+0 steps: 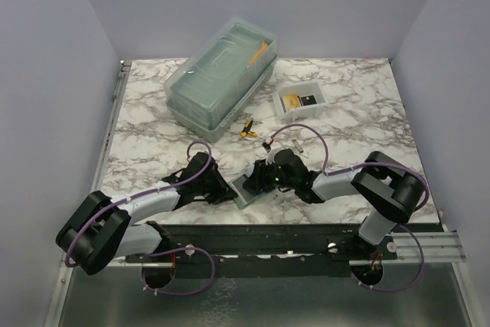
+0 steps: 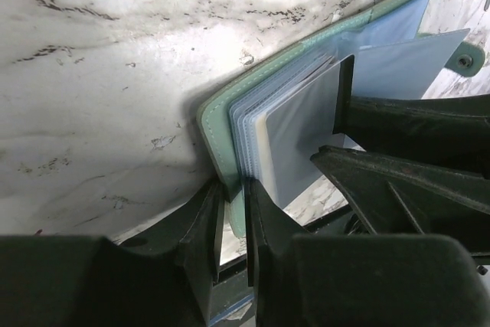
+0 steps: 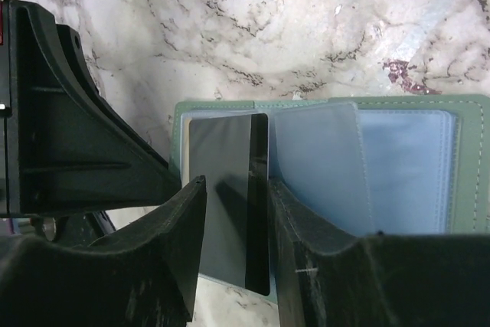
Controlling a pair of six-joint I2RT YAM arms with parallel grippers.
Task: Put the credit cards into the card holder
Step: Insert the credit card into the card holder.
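Observation:
The grey-green card holder [image 1: 243,189] lies open near the table's front edge, its clear pockets [image 3: 398,166] facing up. My left gripper [image 2: 233,198] is shut on the edge of its green cover [image 2: 220,124]. A black credit card [image 3: 218,143] rests flat on the holder's left panel. My right gripper [image 3: 236,185] hovers open just above it, one finger to each side. The same card shows as a grey sheet [image 2: 295,139] in the left wrist view. Two more credit cards, one gold [image 1: 289,102] and one black [image 1: 308,99], lie in a white tray.
The white tray [image 1: 321,91] sits at the back right. A large translucent lidded box [image 1: 220,74] stands at the back centre. A yellow-handled tool [image 1: 246,129] lies between the box and the arms. The left arm's body [image 3: 61,135] crowds the holder's left side.

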